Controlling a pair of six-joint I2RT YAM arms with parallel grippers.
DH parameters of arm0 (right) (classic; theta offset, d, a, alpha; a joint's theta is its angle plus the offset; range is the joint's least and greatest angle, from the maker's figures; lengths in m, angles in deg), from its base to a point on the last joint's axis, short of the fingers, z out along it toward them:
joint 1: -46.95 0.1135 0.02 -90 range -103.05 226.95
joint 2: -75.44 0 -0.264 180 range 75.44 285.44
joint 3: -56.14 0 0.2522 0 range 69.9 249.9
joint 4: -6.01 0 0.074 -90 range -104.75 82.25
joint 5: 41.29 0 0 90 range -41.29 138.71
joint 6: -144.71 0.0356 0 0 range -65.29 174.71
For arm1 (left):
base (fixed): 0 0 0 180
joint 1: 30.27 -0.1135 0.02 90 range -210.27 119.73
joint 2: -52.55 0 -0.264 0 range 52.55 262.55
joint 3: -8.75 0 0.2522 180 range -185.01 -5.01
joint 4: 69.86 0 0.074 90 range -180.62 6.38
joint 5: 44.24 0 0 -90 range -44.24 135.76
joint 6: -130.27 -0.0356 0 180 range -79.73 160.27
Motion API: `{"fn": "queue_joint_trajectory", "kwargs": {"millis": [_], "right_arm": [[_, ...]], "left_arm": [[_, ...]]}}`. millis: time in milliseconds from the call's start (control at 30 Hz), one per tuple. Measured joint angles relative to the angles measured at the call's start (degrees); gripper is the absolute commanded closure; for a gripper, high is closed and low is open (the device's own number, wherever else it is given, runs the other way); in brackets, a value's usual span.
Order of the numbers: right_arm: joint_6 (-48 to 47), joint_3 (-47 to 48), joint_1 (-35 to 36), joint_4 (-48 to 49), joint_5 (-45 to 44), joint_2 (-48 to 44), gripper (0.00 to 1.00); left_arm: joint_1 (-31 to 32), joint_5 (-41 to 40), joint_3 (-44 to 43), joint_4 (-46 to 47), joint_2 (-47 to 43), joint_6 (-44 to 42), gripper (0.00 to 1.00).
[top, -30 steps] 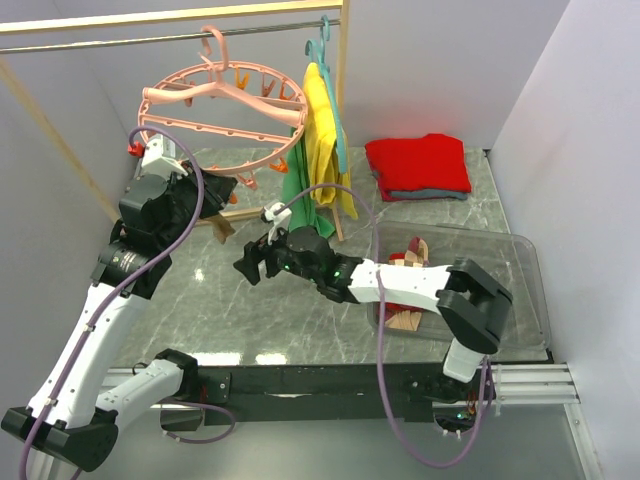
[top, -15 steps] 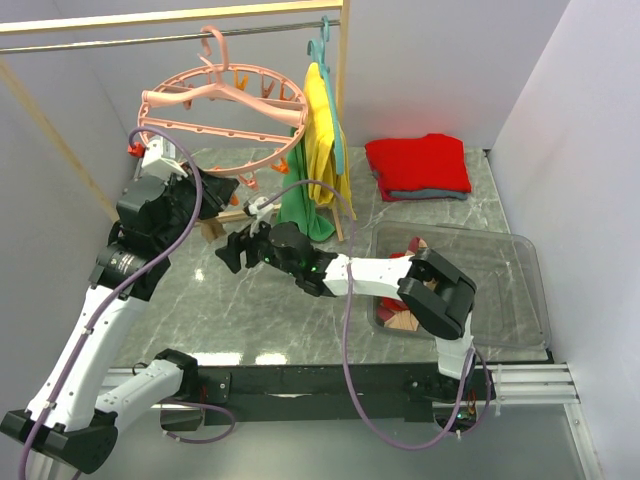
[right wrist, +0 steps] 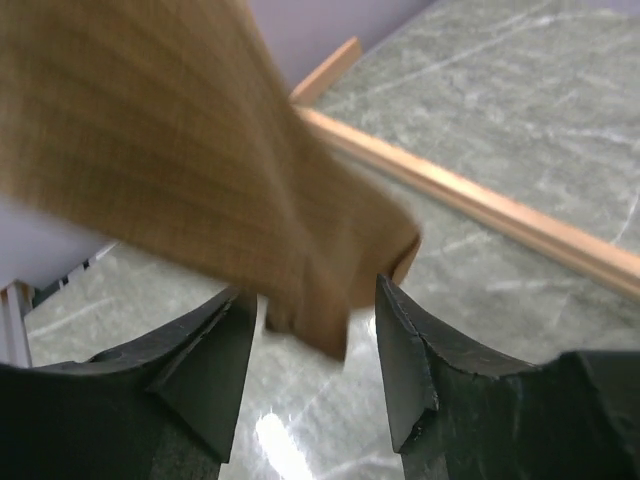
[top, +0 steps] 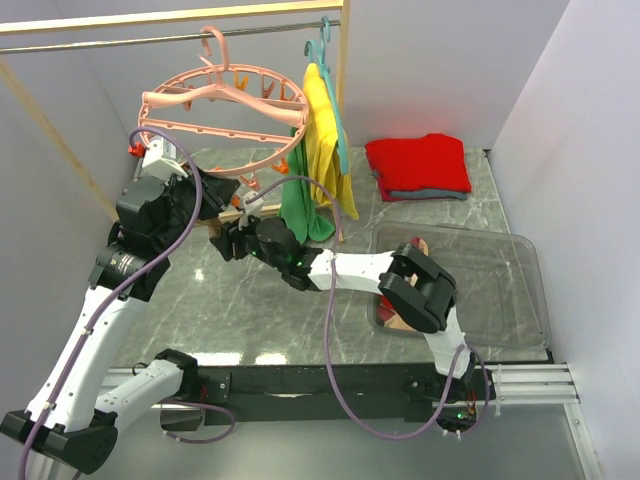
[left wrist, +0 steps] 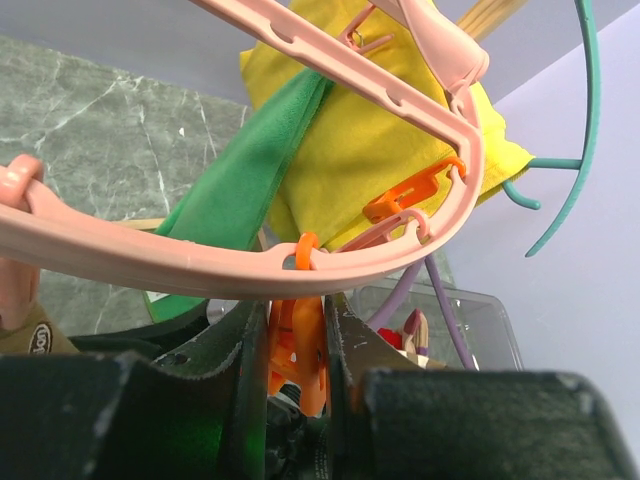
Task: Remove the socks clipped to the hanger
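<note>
The left end effector (left wrist: 297,312) is up under the ring, its two fingers (left wrist: 251,365) pressed in from either side and clamped on an orange clip (left wrist: 298,352), which dangles from the near rim of the hanger (left wrist: 150,262). The right end effector (right wrist: 312,372) sits lower down, just off the left arm's side. Its fingers (right wrist: 212,362) are spread apart, and the blurred toe of a brown sock (right wrist: 200,150) hangs down into the gap between them; I can't say whether it touches either finger. From above, the right end effector (top: 228,243) is stretched far across the bench (top: 250,310) towards the left end effector (top: 213,192), right below the front of the hanger (top: 216,88). That salmon-pink ring hangs by its hook from the metal rod (top: 120,42) at the back, tilted a little. Beside it on the same rod, a teal hanger (top: 325,42) carries a yellow cloth (top: 323,120) with a green cloth (top: 296,208) draped under it. Further right, a folded red garment (top: 418,162) lies at the back of the bench. In front of that sits a clear bin (top: 520,290), and a striped sock (top: 416,247) is already lying inside, partly hidden by the right arm.
</note>
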Motion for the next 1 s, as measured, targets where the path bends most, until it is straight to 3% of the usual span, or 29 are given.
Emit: {"fn": "queue_joint_trajectory", "kwargs": {"millis": [100, 200, 233, 300, 367, 500, 700, 800, 1000], "right_arm": [[0.0, 2.1, 0.0, 0.5, -0.7, 1.1, 0.45], [-0.1, 2.3, 0.0, 1.3, -1.6, 1.4, 0.73], [-0.2, 2.4, 0.0, 1.4, -2.0, 1.4, 0.91], [-0.6, 3.5, 0.0, 1.1, -2.5, 1.9, 1.00], [-0.2, 4.7, 0.0, 0.5, -2.6, 2.4, 1.00], [0.2, 3.7, 0.2, 0.6, -2.3, 1.9, 1.00], [2.2, -3.6, 1.4, 0.7, 0.6, -2.4, 1.00], [3.2, -6.4, 1.7, 0.8, 2.8, -4.5, 1.00], [4.6, -10.2, 2.0, -0.3, 6.1, -8.3, 1.00]], "left_arm": [[0.0, 0.2, 0.0, 0.0, 0.0, 0.0, 0.95], [0.0, 0.6, 0.0, 0.0, 0.0, 0.1, 0.95], [0.0, 0.7, 0.0, 0.0, 0.0, 0.2, 0.94], [0.0, 0.9, 0.0, 0.0, 0.0, 0.4, 0.92], [0.0, 0.9, 0.0, 0.0, 0.0, 0.4, 0.85], [0.0, 0.8, 0.0, 0.0, 0.0, 0.0, 0.51], [0.0, 1.1, 0.0, -2.0, -0.5, -1.5, 0.23], [-0.1, 2.2, 0.0, -3.2, -1.1, -2.2, 0.18], [0.0, 4.6, -1.0, -6.1, -4.5, -3.2, 0.21]]}}
